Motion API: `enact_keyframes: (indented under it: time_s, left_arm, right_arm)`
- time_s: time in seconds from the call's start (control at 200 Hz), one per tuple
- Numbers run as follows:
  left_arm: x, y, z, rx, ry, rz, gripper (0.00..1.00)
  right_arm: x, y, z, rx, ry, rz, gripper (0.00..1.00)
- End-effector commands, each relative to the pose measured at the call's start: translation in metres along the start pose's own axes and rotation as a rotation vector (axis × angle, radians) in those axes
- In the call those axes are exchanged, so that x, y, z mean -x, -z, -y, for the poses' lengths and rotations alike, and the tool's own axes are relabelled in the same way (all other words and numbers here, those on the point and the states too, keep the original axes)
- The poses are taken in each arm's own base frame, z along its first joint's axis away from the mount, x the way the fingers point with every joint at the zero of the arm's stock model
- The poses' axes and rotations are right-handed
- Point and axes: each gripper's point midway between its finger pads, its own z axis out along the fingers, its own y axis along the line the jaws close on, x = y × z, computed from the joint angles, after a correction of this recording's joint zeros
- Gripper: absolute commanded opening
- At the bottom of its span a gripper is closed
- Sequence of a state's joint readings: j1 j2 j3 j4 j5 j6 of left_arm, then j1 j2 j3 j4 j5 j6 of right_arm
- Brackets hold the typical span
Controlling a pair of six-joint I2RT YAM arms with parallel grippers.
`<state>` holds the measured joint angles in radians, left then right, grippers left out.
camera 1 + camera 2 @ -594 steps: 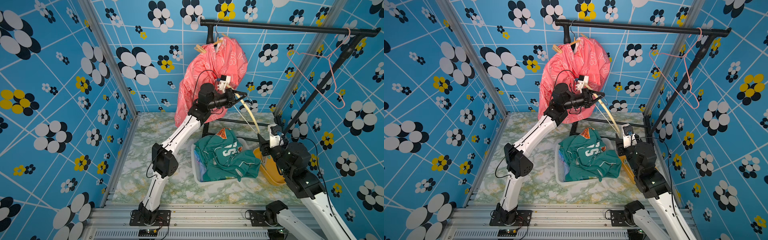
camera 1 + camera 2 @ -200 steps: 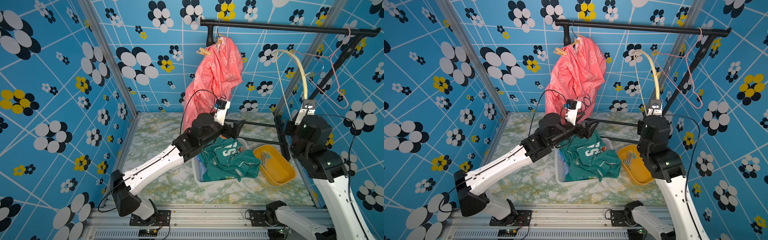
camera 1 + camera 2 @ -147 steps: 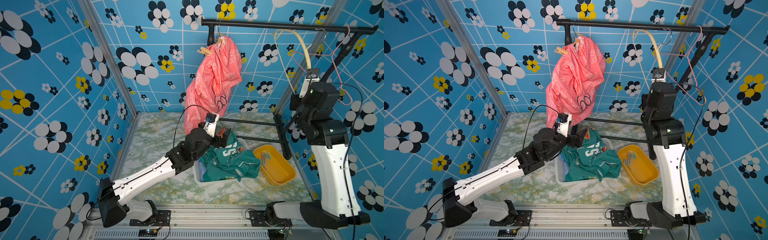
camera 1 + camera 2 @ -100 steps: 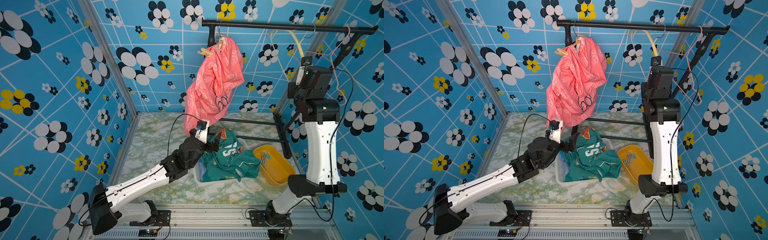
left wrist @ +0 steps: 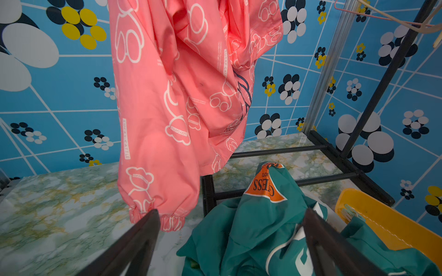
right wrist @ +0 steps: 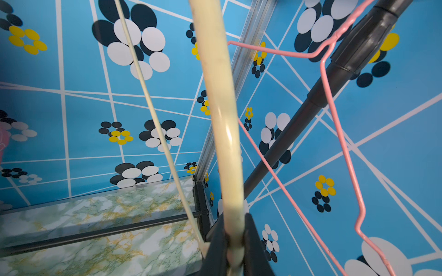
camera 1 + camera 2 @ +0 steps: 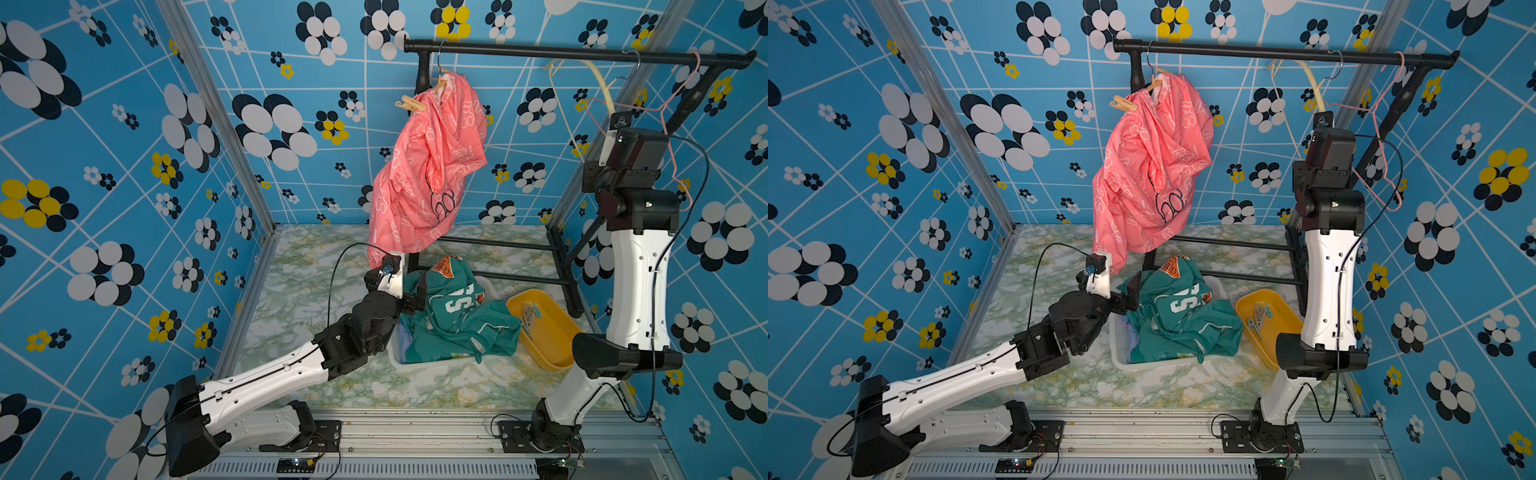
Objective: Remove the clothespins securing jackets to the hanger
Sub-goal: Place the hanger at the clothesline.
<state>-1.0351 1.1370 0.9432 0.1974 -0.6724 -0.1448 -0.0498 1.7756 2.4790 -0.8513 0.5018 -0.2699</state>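
Right wrist view shows the right tool (image 6: 235, 229) clenched on the bare cream plastic hanger (image 6: 220, 119), apparently steadying it on the black metal rail (image 7: 540, 52), while the released left tool (image 5: 230, 212) sits low, clear of the tan wooden clothespin (image 7: 410, 104) pinning the glossy pink jacket (image 7: 428, 166) at a top view's upper centre.

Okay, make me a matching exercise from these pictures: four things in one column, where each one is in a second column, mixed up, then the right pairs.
Things:
1. pink jacket
2. teal jacket
3. cream hanger
4. wooden clothespin

Places:
A. lying in the white basket
B. clipped to the top of the pink jacket
C. gripped in the right claw
D. hanging in folds from the black rail

Pairs: 1-D, 2-A, 3-C, 4-B
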Motion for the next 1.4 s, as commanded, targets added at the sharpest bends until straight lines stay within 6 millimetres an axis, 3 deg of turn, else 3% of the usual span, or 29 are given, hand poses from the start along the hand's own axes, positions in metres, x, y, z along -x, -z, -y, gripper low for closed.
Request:
enact_keyframes:
  time_s: [0.0,0.15,0.37,0.625,0.795,0.949,1.034,1.134,1.214,1.309,1.394]
  left_arm:
    - [0.002,0.003,-0.008,0.044,-0.011,0.011,0.94]
    - [-0.001,0.001,-0.004,0.036,-0.009,0.006,0.94]
    - [-0.004,0.002,-0.003,0.043,-0.006,0.001,0.95]
    - [-0.002,0.000,-0.003,0.057,-0.025,0.003,0.95]
    - [0.014,0.008,-0.004,0.063,-0.102,0.049,0.95]
    - [0.046,0.023,-0.003,0.033,-0.174,0.144,0.96]
    - [0.068,0.027,-0.002,0.035,-0.238,0.196,0.96]
    - [0.103,0.032,0.003,0.039,-0.332,0.288,0.96]
    - [0.136,0.039,0.004,0.063,-0.369,0.383,0.97]
    - [0.169,0.041,0.004,0.061,-0.386,0.467,0.98]
    - [0.186,0.027,-0.003,0.061,-0.377,0.494,0.98]
  right_arm:
    - [0.020,0.005,0.007,-0.008,-0.034,0.078,0.00]
    - [0.019,-0.011,-0.008,0.057,0.033,0.057,0.00]
    - [-0.009,-0.043,-0.024,0.126,0.074,-0.024,0.00]
    - [-0.044,-0.066,-0.015,0.078,0.065,-0.133,0.00]
    - [-0.061,-0.063,0.015,-0.024,0.001,-0.166,0.00]
    - [-0.085,-0.054,0.065,-0.118,-0.160,-0.188,0.00]
    - [-0.092,-0.046,0.077,-0.110,-0.217,-0.176,0.00]
    - [-0.092,-0.035,0.072,-0.064,-0.227,-0.145,0.34]
    - [-0.088,-0.021,0.068,-0.026,-0.259,-0.114,0.53]
    - [-0.082,-0.002,0.059,0.047,-0.308,-0.055,0.62]
    - [-0.076,0.020,0.057,0.088,-0.356,0.010,0.64]
